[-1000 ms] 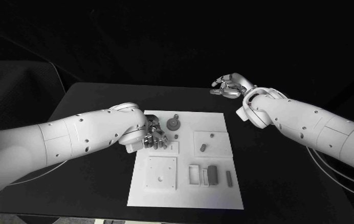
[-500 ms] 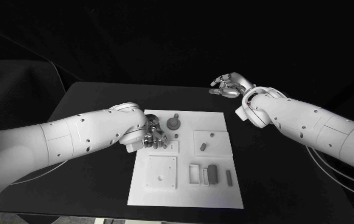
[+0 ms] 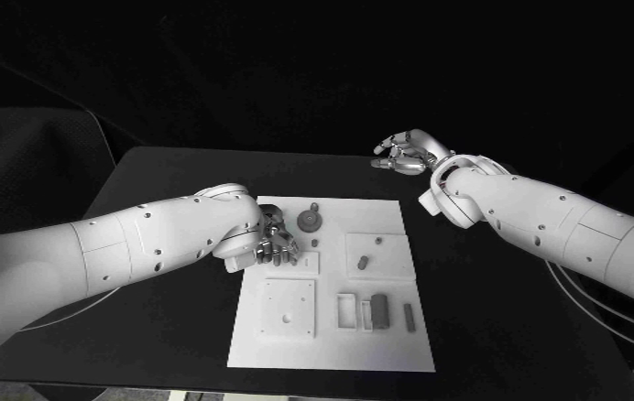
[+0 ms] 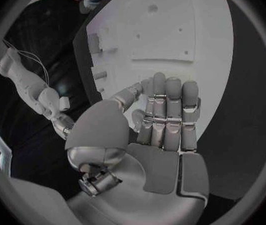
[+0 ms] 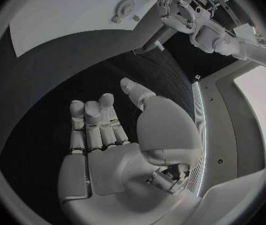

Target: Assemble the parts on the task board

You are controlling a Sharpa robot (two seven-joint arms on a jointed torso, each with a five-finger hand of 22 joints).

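The white task board (image 3: 331, 337) lies mid-table. On it are a round grey part (image 3: 311, 222), a short grey peg (image 3: 362, 263), a small stub (image 3: 379, 241), a dark bar (image 3: 380, 311) and a slim bar (image 3: 409, 317). My left hand (image 3: 277, 242) hovers over the board's far left part, fingers side by side and pointing down at the board (image 4: 170, 35), thumb close beside them; nothing shows in this hand (image 4: 164, 120). My right hand (image 3: 407, 156) hangs over bare table beyond the board's far right corner. Its fingers (image 5: 98, 127) are loosely bent and hold nothing.
A white square plate (image 3: 287, 309) and a white frame (image 3: 347, 312) sit on the near half of the board. Black table (image 3: 502, 309) lies around the board on all sides. The right wrist view shows the board (image 5: 64, 20) and the round part (image 5: 125, 7).
My right hand has edged slightly left. The left hand and the parts have stayed where they were.
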